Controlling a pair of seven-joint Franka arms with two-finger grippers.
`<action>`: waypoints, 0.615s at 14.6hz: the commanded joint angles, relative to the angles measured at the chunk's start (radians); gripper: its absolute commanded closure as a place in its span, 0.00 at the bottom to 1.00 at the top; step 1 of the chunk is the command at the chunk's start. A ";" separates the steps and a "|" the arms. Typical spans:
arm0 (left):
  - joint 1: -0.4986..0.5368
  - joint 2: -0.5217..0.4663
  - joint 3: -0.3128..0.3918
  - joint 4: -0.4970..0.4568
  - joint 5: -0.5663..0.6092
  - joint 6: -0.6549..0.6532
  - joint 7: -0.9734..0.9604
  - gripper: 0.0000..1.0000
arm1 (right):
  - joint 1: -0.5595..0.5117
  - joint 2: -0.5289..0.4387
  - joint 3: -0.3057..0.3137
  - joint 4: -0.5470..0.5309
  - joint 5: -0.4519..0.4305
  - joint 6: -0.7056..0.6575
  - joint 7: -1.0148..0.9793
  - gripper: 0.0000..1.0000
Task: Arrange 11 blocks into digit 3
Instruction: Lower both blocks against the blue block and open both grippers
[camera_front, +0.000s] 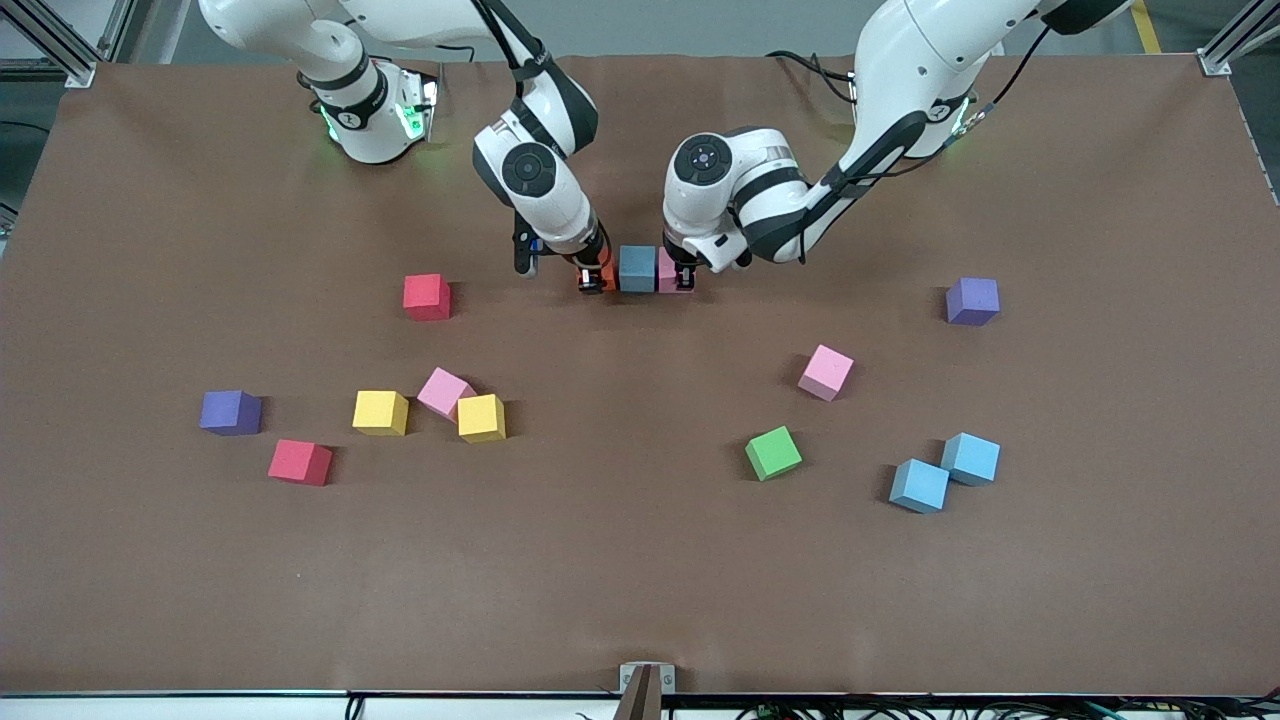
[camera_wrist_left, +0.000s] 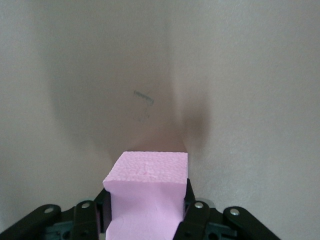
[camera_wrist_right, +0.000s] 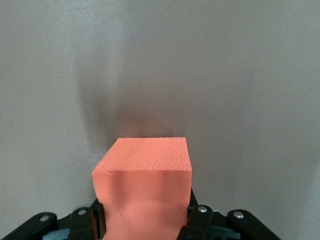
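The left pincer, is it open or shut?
Shut, gripping a pink block: the left pincer has its fingers pressed against both sides of the pink block.

Matt foam with a fine grainy skin on the pink cube (camera_wrist_left: 147, 200), slightly dented where pinched between black plastic fingers (camera_wrist_left: 192, 212). Same soft, pebbled foam on the orange cube (camera_wrist_right: 145, 185), also pressed in at the sides. Dull, non-shiny foam on the loose blocks, for example the green cube (camera_front: 773, 452) and a yellow cube (camera_front: 380, 411). Brown table cover (camera_front: 640, 580) matt and smooth, like paper or thin cloth, with light creases. Glossy white plastic shells on the arms, with black parts. Bare metal bracket (camera_front: 646, 678) at the table edge.
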 joint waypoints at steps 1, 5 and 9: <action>-0.030 0.018 0.002 0.023 0.053 0.006 -0.194 0.72 | 0.017 0.000 -0.001 -0.011 0.030 0.007 0.022 1.00; -0.030 0.021 0.002 0.027 0.053 0.006 -0.194 0.71 | 0.017 0.000 -0.001 -0.009 0.032 0.012 0.034 1.00; -0.032 0.022 0.002 0.026 0.054 0.005 -0.194 0.67 | 0.023 0.000 -0.001 -0.004 0.032 0.013 0.037 1.00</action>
